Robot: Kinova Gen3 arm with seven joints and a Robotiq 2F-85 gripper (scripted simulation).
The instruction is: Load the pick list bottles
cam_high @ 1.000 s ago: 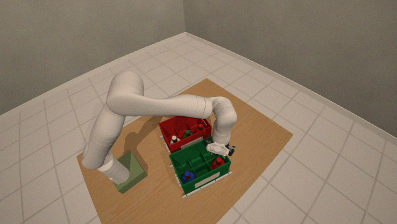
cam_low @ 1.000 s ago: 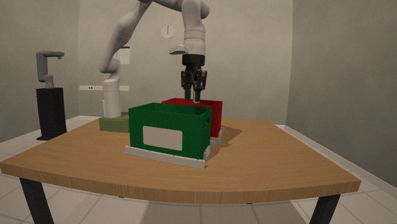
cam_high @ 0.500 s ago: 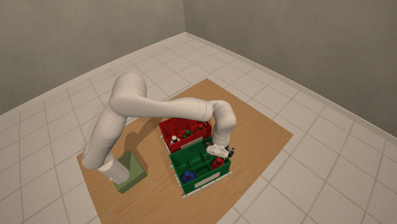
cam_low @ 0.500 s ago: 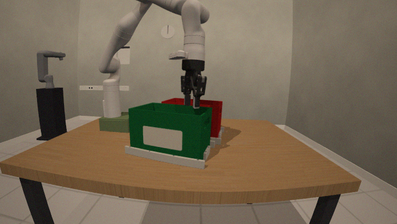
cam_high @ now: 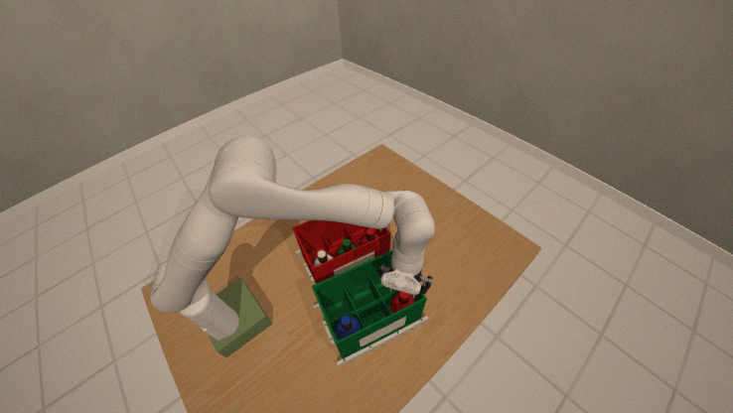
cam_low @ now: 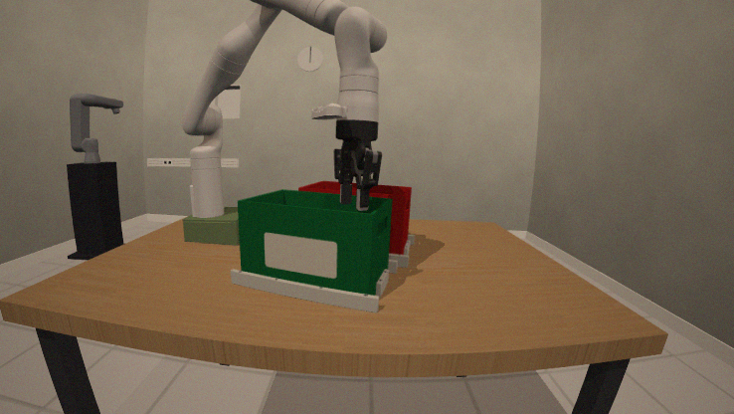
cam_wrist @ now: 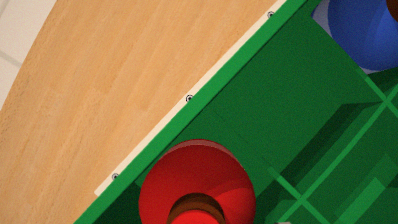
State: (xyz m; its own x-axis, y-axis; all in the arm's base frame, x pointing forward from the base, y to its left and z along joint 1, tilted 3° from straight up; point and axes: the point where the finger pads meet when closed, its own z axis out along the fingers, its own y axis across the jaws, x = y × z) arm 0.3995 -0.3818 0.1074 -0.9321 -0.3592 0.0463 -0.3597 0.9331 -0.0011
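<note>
Top: gripper (cam_high: 405, 281) (cam_low: 354, 197) over green crate (cam_high: 359, 336) (cam_low: 313, 218) (cam_wrist: 165, 137); red-capped bottle (cam_high: 402, 301) (cam_wrist: 197, 185) just beside fingers, blue bottle (cam_high: 347, 326) (cam_wrist: 362, 35) farther off. Exterior: fingers part-spread, tips at crate's rim; pinch unclear. Wrist: both bottles in separate compartments.

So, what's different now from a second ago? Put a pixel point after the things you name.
The gripper (cam_high: 404, 277) (cam_low: 354, 201) has come down, its fingertips now reaching the green crate's (cam_high: 354, 346) (cam_low: 313, 216) (cam_wrist: 200, 102) rim. I see nothing grabbed or released. Both crates and the visible bottles look unmoved.
</note>
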